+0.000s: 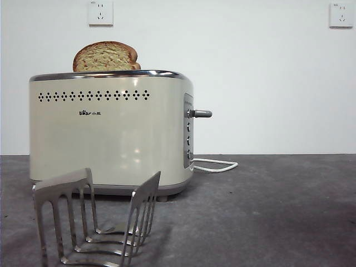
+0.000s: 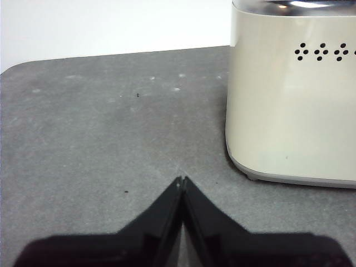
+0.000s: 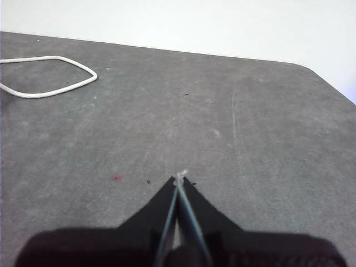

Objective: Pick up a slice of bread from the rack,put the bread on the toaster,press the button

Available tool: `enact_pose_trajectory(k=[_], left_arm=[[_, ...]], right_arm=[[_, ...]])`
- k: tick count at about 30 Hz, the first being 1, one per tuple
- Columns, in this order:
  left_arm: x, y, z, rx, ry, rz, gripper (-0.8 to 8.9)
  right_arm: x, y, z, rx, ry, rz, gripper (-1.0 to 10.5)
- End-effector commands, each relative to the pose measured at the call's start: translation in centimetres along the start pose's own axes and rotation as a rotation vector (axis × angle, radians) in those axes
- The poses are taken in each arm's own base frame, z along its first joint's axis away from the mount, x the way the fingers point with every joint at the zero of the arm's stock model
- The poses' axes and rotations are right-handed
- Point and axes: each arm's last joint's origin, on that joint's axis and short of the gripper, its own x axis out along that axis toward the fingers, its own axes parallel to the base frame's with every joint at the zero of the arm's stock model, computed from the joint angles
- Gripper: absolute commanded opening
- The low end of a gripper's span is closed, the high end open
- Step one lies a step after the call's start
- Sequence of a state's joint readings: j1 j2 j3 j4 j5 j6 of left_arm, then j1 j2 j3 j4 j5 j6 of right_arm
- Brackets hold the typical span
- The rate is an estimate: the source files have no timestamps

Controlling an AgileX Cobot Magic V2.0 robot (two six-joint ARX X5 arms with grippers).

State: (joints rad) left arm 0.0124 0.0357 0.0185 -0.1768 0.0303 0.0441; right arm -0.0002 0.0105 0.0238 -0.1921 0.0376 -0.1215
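Left gripper [image 2: 182, 181]: jaws pressed together tip to tip, nothing between them, low over bare grey table [image 2: 100, 139]; it does not show in the front view.
Right gripper [image 3: 180, 177]: jaws likewise closed to a point and holding nothing, over the table, also out of the front view.
Toaster [image 1: 111, 130]: cream-beige box with a chrome top rim; in the left wrist view one rounded corner and a few vent holes stand ahead of the left gripper and off to one side, apart from its tips.
Slice of bread [image 1: 105, 57]: upright in the toaster's top slot, its domed brown crust and speckled crumb rising above the rim, toward the end away from the button; well apart from both grippers.
Button [image 1: 200, 113]: grey lever knob sticking out sideways high on the toaster's grey end panel; no gripper near it.
Rack [image 1: 94, 219]: shiny steel, with no bread between its upright comb-like dividers, standing in front of the toaster and nearest the front camera.
Cord [image 3: 47, 78]: white loop lying on the table ahead of the right gripper and to one side, well apart from its tips; in the front view it trails from behind the toaster's button end.
Wall sockets [image 1: 100, 13]: two white plates on the wall behind.
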Motion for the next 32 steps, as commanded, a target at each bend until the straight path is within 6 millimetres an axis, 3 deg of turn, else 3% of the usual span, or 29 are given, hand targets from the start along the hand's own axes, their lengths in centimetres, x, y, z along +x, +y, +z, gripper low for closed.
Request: enact_pose_trajectory(k=[1, 32], left_arm=[[0.10, -0.02, -0.23, 0.005, 0.000, -0.003, -0.03], [0.10, -0.02, -0.23, 0.004, 0.000, -0.003, -0.03]], right_arm=[[0.09, 0.02, -0.27, 0.017, 0.004, -0.004, 0.0], [0.09, 0.02, -0.27, 0.050, 0.004, -0.003, 0.0]])
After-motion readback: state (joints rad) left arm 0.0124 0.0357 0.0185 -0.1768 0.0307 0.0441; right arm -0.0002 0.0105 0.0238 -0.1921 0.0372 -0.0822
